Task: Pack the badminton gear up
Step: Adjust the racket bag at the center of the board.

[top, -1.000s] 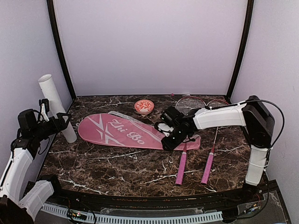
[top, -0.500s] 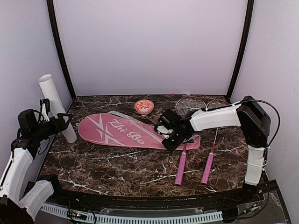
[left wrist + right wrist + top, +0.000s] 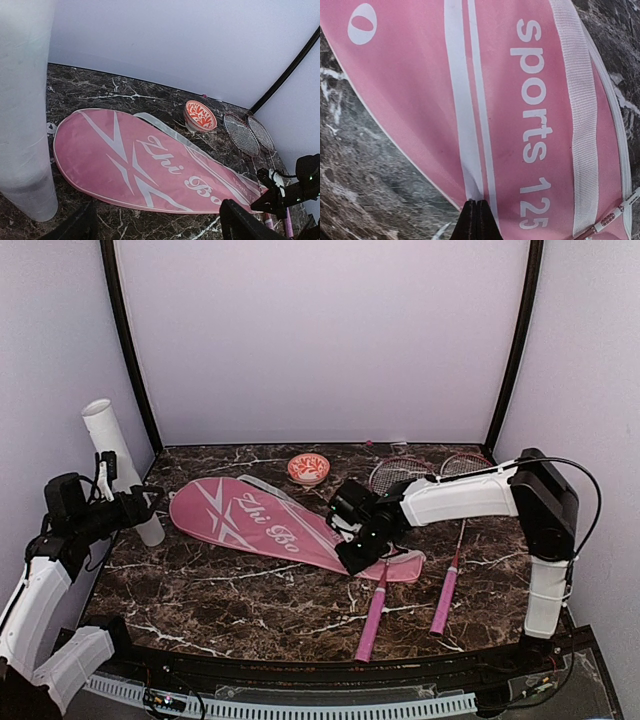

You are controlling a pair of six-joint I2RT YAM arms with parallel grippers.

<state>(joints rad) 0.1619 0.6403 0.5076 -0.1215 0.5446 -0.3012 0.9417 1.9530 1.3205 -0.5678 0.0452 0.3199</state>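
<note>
Racket cover point(image 3: 260, 525) lies flat on a dark, white-veined marble table point(image 3: 220, 590), running from the left edge to right of centre. Pale lilac walls close the table in, with a black post point(image 3: 128, 360) at each back corner. A white tube point(image 3: 112, 455) leans at the left edge. The left gripper point(image 3: 150, 502) is just beside it, jaws spread wide and empty. A patterned bowl point(image 3: 307, 468) sits near the back edge. The right gripper point(image 3: 352, 558) is pinched shut on the cover's narrow end. A second ago it was half open. That end has since swung toward the near edge, and the inner racket point(image 3: 370, 615) swung with it. The outer racket point(image 3: 447, 590) has stayed put.
</note>
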